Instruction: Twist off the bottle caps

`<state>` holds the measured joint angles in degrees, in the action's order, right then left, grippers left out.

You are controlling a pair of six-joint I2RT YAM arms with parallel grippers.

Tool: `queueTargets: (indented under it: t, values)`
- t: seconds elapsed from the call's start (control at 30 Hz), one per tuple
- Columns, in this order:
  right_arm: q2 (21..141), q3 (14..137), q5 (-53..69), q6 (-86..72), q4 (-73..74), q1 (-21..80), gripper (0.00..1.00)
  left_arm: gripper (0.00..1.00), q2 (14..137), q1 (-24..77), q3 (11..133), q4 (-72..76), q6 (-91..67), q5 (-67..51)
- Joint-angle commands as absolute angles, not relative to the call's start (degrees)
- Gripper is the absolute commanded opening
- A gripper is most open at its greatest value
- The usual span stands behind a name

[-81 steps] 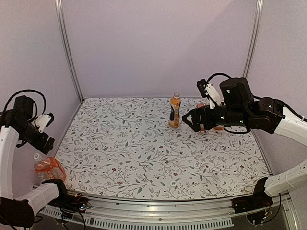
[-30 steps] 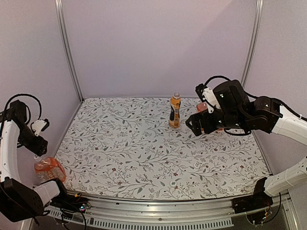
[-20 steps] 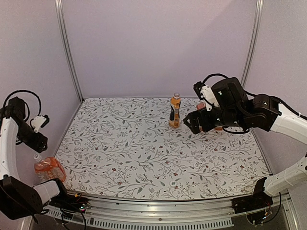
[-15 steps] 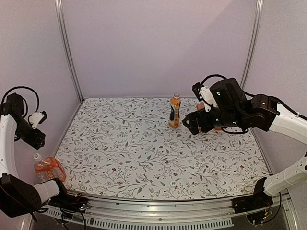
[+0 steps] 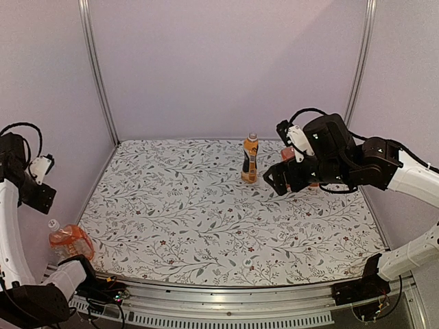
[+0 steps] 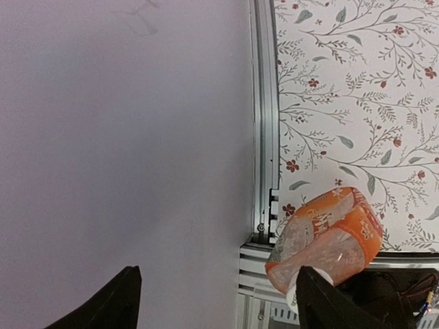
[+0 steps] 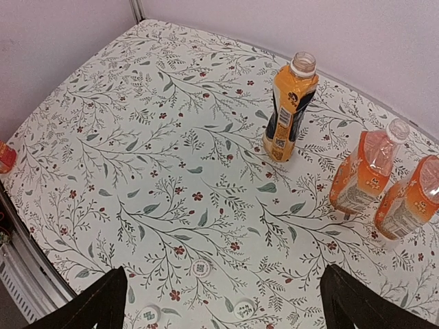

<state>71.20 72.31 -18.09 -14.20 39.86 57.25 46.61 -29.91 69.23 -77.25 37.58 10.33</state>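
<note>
Well, my left pincer [image 6: 219, 305] hangs up high by the side wall [image 6: 123, 137]. It is released, with nothing between its fingers. Just under it, beside one finger [image 6: 319, 305], a squat bottle [image 6: 328, 236] stands upright. It rests at the corner of the flowery mat [image 6: 357, 82], partly over the metal rail [image 6: 264, 103]. I think a bottle standing in the corner like that is hard to open. It may need holding first. A bit of white shows at its neck, but my finger covers most of it. I cannot tell if that is a cap screwed on tight.

Far ahead of my right pincer [image 7: 230, 305] stands the tall bottle [image 7: 288, 113], with its cap [image 7: 302, 64] pointing up. Ahead and off to the right of that pincer stand a second squat bottle [image 7: 360, 175] and a third squat bottle [image 7: 410, 200], close together. I think they stand up straight so the tops are easy to reach and twist. My right pincer is spread wide and holds nothing. It points at the bare mat, not at them.

The third squat bottle is cut off at the edge, so I cannot see its top. From above, my right arm [image 5: 357, 164] hides nearly all of those two. The tops look pale, and I cannot tell if any are loose.
</note>
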Motion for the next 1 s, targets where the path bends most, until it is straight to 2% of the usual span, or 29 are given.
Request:
queueTargets:
  t: [0.0, 0.27, 0.47, 0.73, 0.97]
  values:
    - [71.5, 71.5, -19.6, -12.2, 39.5, 57.6, 0.99, 0.77, 46.1, -30.3, 66.2, -97.1, 35.2, 15.7]
    - [74.0, 73.3, -20.2, -11.6, 41.0, 57.6, 0.99, 0.69, 45.1, -30.3, 59.8, -97.1, 36.1, 14.8]
    - [74.9, 74.0, -21.0, -11.8, 42.2, 57.6, 0.99, 0.72, 45.8, -30.3, 63.0, -97.0, 34.8, 7.6]
    - [75.4, 74.7, -20.9, -11.4, 42.8, 57.6, 0.99, 0.75, 49.2, -30.3, 64.0, -96.9, 37.4, 4.5]
    - [75.9, 74.8, -10.0, -8.8, 37.8, 57.6, 0.99, 0.75, 54.8, -30.3, 69.2, -96.6, 39.3, 0.7]
